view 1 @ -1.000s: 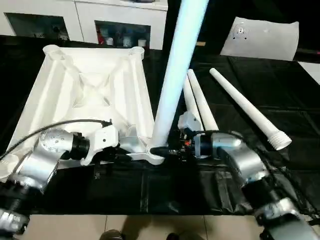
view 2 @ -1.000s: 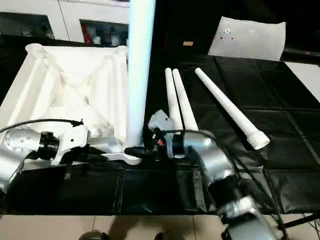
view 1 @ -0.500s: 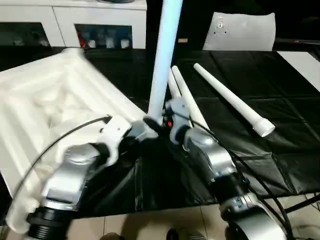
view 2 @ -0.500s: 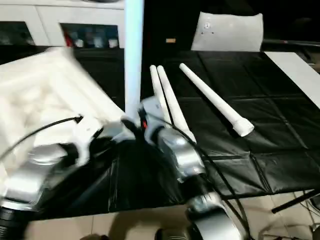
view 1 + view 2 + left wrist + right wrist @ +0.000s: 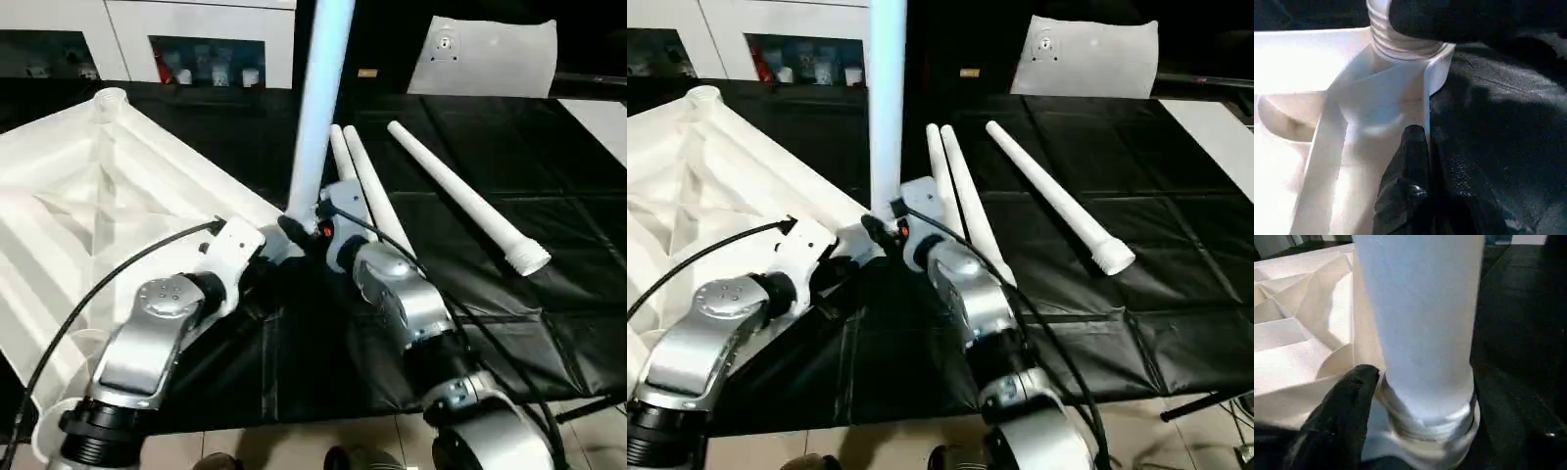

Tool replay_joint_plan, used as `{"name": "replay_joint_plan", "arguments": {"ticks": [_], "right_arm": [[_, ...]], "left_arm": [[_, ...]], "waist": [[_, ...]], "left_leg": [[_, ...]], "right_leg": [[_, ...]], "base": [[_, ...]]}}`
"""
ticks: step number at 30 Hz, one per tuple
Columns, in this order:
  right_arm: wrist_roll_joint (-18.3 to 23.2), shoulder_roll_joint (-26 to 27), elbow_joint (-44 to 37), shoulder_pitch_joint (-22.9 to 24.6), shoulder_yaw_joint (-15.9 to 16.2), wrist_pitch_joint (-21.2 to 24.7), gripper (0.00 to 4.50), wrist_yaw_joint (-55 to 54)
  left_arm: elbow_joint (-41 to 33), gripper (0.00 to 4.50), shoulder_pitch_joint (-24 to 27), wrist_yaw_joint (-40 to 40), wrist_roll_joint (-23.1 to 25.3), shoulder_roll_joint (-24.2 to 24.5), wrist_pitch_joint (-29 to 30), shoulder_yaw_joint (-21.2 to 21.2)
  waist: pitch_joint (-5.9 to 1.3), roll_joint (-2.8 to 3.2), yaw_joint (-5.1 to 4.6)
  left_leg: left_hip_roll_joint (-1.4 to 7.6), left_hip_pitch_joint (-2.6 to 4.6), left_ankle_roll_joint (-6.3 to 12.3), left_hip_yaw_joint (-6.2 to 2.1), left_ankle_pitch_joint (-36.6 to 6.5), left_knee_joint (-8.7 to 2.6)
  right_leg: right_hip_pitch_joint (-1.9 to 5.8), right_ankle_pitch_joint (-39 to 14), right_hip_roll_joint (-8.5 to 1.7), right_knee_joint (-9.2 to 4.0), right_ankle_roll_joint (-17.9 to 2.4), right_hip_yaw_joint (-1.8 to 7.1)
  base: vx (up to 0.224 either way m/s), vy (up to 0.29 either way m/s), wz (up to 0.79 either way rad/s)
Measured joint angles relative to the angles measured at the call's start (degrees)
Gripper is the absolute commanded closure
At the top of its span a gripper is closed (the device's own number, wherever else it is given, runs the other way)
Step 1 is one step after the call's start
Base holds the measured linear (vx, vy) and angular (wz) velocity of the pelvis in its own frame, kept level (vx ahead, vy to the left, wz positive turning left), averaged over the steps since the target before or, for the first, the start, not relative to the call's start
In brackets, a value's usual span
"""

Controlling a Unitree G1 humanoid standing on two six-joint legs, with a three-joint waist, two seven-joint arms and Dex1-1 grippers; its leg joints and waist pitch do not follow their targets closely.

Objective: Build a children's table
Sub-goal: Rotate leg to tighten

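Tabletop (image 5: 88, 215) swung left since before | left end effector (image 5: 1418, 147) pinched shut — right end effector (image 5: 1400, 396) straddles upright leg (image 5: 318, 108)

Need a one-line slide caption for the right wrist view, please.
Upright leg with its threaded end seated in the tabletop corner socket, one black finger of the right end effector beside its base.

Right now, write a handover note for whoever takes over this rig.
Left pincer: shut, resting on the tabletop rim beside the corner socket.
Right pincer: at the base of the upright leg; grip unclear.
Done: one leg stands in that socket, threads still showing.
Left: three loose legs lie on the black mat, to be fitted into the other sockets.
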Motion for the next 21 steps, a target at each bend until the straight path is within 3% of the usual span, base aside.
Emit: {"name": "replay_joint_plan", "arguments": {"ticks": [10,18,21], "right_arm": [[2.1,-9.9,-8.7,4.0,2.6,1.2,0.04,13.6],[3.5,-17.8,-12.1,3.5,3.7,1.2,0.04,25.9],[3.5,-20.6,-11.7,1.3,5.6,0.8,0.04,31.1]], "left_arm": [[8.7,4.50,-2.5,-10.4,-1.7,8.0,-14.6,-0.8],[16.5,4.50,-4.6,-22.1,-4.0,13.5,-25.9,-1.9],[19.2,4.50,-5.7,-28.3,-5.4,15.8,-28.5,-2.4]], "waist": [[0.06,-0.06,0.84],[0.05,-0.31,1.86],[0.01,-0.44,1.99]], "left_leg": [[0.04,-0.17,0.11,-0.01,0.2,-0.05],[0.06,-0.16,0.13,0.00,0.2,0.03],[0.06,-0.16,0.14,0.00,0.2,0.06]], "right_leg": [[-0.39,0.1,0.06,0.02,-0.1,-0.01],[-0.39,0.1,0.05,0.11,-0.1,-0.02],[-0.39,0.1,0.04,0.13,-0.1,-0.03]], "base": [[0.000,0.000,0.00],[0.000,0.000,0.00],[0.000,0.000,0.00]]}}
